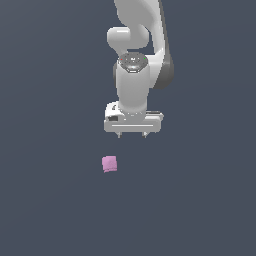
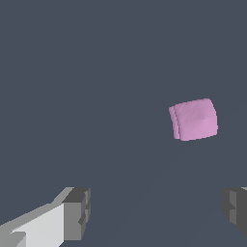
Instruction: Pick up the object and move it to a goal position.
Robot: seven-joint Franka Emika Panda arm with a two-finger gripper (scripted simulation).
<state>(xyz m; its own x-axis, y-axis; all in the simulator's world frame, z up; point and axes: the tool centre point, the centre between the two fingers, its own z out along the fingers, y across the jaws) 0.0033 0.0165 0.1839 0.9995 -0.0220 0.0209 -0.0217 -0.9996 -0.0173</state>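
Observation:
The small pink-lilac cube (image 1: 109,163) lies on the dark grey surface, below my gripper and a little toward the exterior view's left. My white gripper (image 1: 132,135) hangs above it, pointing down, with its two short fingertips apart and nothing between them. In the wrist view the cube (image 2: 194,119) lies ahead of the gripper (image 2: 157,210), apart from both grey fingertips (image 2: 77,212), closer to the one at the frame's edge. The gripper is open and empty.
The plain dark grey surface (image 1: 200,200) fills both views. The white arm (image 1: 132,60) rises behind the gripper toward the top of the exterior view. No goal marker shows.

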